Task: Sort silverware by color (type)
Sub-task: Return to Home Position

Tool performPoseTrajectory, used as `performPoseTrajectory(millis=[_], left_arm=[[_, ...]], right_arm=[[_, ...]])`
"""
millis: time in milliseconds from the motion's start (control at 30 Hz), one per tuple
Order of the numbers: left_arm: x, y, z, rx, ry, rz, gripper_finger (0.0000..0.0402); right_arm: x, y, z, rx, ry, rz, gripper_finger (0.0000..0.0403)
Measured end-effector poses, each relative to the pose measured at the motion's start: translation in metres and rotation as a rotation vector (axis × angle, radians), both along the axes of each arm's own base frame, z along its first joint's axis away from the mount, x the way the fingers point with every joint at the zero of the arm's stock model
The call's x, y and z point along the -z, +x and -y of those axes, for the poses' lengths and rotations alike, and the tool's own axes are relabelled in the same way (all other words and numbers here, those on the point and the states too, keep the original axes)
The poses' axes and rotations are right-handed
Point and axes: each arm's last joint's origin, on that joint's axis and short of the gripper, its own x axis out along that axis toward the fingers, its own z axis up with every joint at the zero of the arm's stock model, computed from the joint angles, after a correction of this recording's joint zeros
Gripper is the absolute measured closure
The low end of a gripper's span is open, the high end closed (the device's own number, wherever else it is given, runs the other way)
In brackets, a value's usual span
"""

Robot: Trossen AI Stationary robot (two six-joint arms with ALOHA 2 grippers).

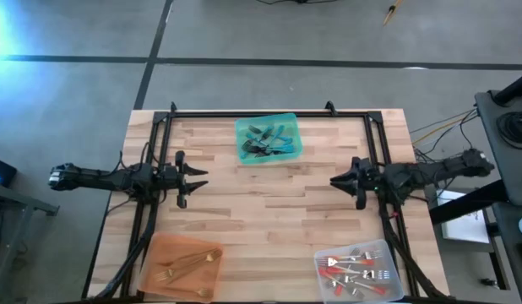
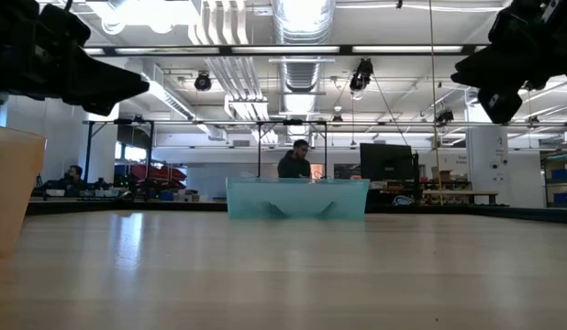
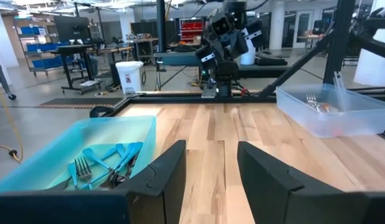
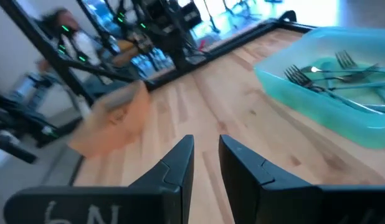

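The silverware lies in three trays. Teal-handled forks (image 1: 269, 142) fill the teal tray (image 1: 241, 127) at the table's far middle, also seen as teal forks (image 3: 102, 163) and forks (image 4: 329, 71). Gold pieces (image 1: 187, 263) lie in the orange tray (image 1: 155, 253) at the near left. Red-handled forks (image 1: 354, 270) lie in the clear tray (image 1: 388, 253) at the near right. My left gripper (image 1: 199, 180) hovers open at mid-left, and my right gripper (image 1: 335, 181) hovers open at mid-right. They point at each other, with nothing between their fingers (image 3: 211, 149) (image 4: 206, 142).
Bare wooden tabletop (image 1: 269, 211) stretches between the two grippers and the trays. A black frame (image 1: 269, 112) runs along the far edge and down both sides. Beyond the table, a person (image 2: 295, 160) sits in the room behind.
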Motion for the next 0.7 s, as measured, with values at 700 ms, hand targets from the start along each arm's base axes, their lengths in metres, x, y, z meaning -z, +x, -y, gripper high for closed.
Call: performPoseTrajectory(millis=[700], left_arm=[[0.002, 0.001, 0.000, 0.000, 0.001, -0.020, 0.0274]], right_arm=[[0.000, -0.025, 0.041, 0.181, -0.371, 0.129, 0.0335]])
